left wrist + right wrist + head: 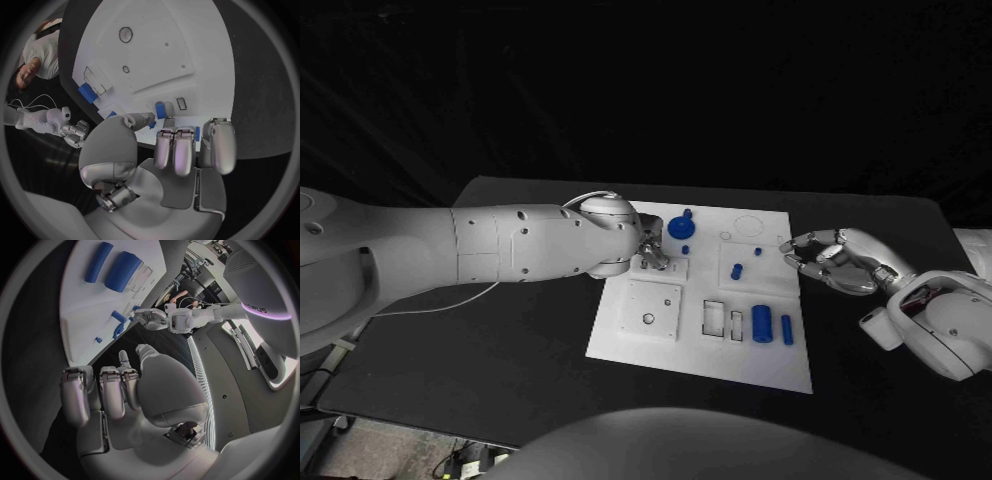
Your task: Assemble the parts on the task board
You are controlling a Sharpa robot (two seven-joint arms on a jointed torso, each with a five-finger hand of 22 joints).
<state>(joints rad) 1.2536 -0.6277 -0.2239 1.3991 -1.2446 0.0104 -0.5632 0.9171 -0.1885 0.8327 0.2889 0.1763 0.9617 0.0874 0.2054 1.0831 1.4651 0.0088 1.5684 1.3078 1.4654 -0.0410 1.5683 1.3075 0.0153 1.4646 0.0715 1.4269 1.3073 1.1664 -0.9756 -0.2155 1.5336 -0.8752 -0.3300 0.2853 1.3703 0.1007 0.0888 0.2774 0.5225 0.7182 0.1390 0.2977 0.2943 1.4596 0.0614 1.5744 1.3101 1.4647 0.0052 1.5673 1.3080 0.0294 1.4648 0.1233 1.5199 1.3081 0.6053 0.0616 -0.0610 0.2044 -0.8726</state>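
Head view: the task board [625, 340] lies mid-bench, with several blue parts [762, 323] seemingly loose, so much assembly is judged outstanding. Whether the left robot hand [651, 255], over the board, holds anything cannot be told; the right robot hand [828, 257] hovers curled, empty, beside the board.

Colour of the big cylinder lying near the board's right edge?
Blue, clearest in the head view: large cylinder part.

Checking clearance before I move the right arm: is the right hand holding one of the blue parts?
No: in the right wrist view the right hand has curled fingers with nothing between them, beside the task board.
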